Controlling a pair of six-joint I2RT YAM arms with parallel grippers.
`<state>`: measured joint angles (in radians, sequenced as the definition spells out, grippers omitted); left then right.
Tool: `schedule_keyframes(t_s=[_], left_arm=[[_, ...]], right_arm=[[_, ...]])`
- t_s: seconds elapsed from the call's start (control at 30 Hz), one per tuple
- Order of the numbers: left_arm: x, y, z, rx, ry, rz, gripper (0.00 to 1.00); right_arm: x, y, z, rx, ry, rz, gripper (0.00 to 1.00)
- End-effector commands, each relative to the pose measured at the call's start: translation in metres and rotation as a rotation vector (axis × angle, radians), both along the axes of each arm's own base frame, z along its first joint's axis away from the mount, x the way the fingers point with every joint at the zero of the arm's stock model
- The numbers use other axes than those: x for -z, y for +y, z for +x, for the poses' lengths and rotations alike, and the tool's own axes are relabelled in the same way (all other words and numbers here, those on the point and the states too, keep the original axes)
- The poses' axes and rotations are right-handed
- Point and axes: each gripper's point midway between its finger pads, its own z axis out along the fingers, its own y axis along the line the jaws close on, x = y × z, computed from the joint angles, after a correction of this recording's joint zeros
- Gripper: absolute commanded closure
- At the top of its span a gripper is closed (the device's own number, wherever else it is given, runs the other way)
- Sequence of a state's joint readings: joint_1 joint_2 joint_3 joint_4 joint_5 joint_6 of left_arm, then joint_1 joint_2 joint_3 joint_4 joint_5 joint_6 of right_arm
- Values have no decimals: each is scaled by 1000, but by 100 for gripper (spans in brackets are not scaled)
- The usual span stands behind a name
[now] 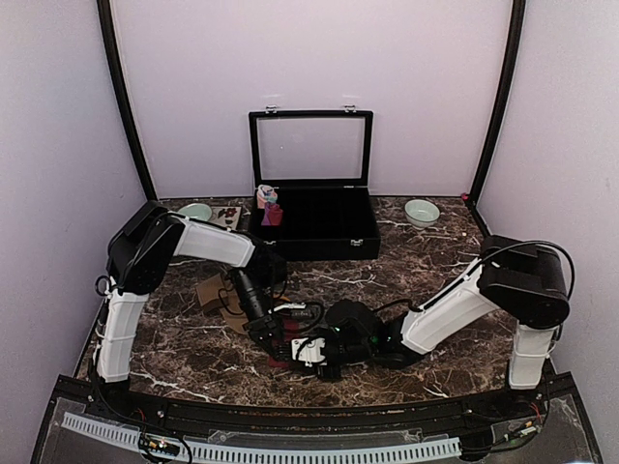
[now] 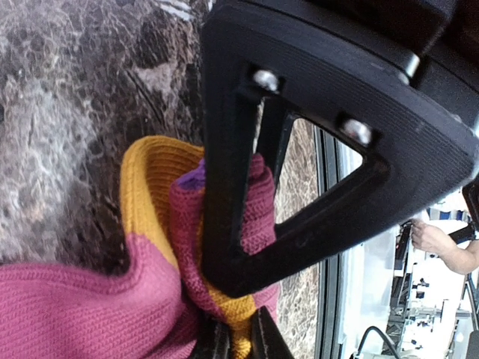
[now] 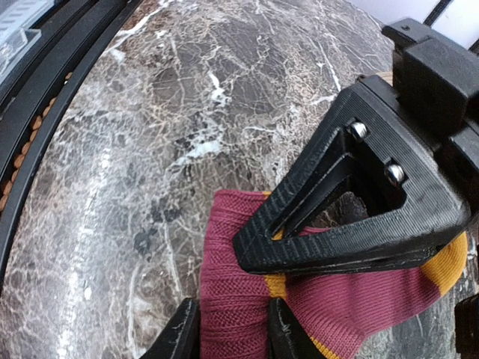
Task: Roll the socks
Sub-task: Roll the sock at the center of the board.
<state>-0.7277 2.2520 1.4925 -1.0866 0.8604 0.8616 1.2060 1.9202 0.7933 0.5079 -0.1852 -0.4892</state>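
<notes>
We judge ourselves mid-roll at six o'clock on the table (image 1: 435,280). The left gripper (image 2: 238,340) pinches the red-maroon sock (image 2: 75,314). The right gripper (image 3: 233,329) straddles it narrowly, grip unclear. Next likely calls for tightening the fold.

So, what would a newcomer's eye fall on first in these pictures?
At the near middle of the dark marble table, the left gripper and the right gripper pinch one red-maroon knitted sock with an orange toe. At the back, a black compartment case stands with its clear lid open.
</notes>
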Motion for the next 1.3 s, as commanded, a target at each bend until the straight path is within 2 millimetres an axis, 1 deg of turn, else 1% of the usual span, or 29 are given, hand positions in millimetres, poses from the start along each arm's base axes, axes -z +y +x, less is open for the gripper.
schedule_keyframes(t_s=[0.0,0.07,0.17,0.27,0.3,0.33,0.47,0.5,0.63,0.73,0.8,0.83,0.93,0.97,1.1,1.17,1.27], left_arm=[[49,37,14,112,-197,168,86],[46,36,16,103,-212,163,83],[37,35,21,75,-248,146,78],[21,36,33,16,-298,125,73],[16,36,39,-13,-316,117,67],[10,37,45,-45,-331,110,65],[-11,42,62,-157,-375,71,63],[-17,46,69,-189,-392,61,63],[-38,51,77,-242,-459,19,63],[-51,52,72,-255,-469,-16,63],[-56,54,67,-253,-468,-29,63],[-60,55,63,-247,-476,-44,63],[-63,61,50,-224,-510,-89,64],[-69,61,46,-213,-521,-120,64],[-77,65,29,-183,-564,-207,64],[-74,68,22,-155,-582,-228,64],[-66,71,18,-138,-620,-253,65]], right_arm=[[77,-49,-28,7,179,-256,73],[83,-50,-31,8,209,-276,77],[87,-52,-33,13,242,-294,83],[91,-58,-36,21,270,-315,87],[93,-61,-38,24,279,-324,89],[95,-65,-39,30,288,-333,90],[97,-76,-45,59,323,-343,93],[97,-78,-46,65,332,-344,94],[97,-82,-48,99,371,-355,95],[100,-82,-52,113,420,-375,96],[102,-84,-54,131,466,-397,96],[105,-84,-54,148,499,-408,96],[108,-83,-51,209,611,-424,96],[108,-83,-50,229,649,-423,96],[115,-85,-50,293,800,-436,96],[122,-88,-53,325,882,-444,96],[136,-96,-53,391,966,-486,96]])
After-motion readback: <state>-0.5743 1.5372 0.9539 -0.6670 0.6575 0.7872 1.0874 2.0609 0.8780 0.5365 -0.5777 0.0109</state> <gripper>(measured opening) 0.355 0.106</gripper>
